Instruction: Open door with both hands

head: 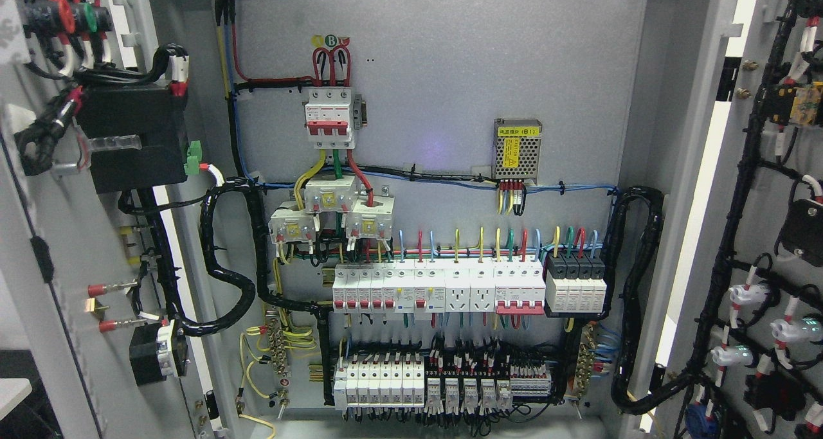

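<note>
The electrical cabinet stands with both doors swung wide. The left door (pixel 71 246) fills the picture's left edge, its inner face carrying black boxes, coloured push-button backs and a wire loom. The right door (pixel 765 188) fills the right edge, with black cable bundles and white lamp sockets on its inner face. Between them the grey back panel (pixel 450 72) is fully exposed. Neither of my hands nor any arm shows in the head view.
On the panel sit a red-and-white main breaker (pixel 329 116), three white current transformers (pixel 331 214), a mesh power supply (pixel 517 150), a row of breakers and sockets (pixel 469 288), and terminal blocks (pixel 443 384). Thick black cable looms (pixel 228 278) arc from each door hinge side.
</note>
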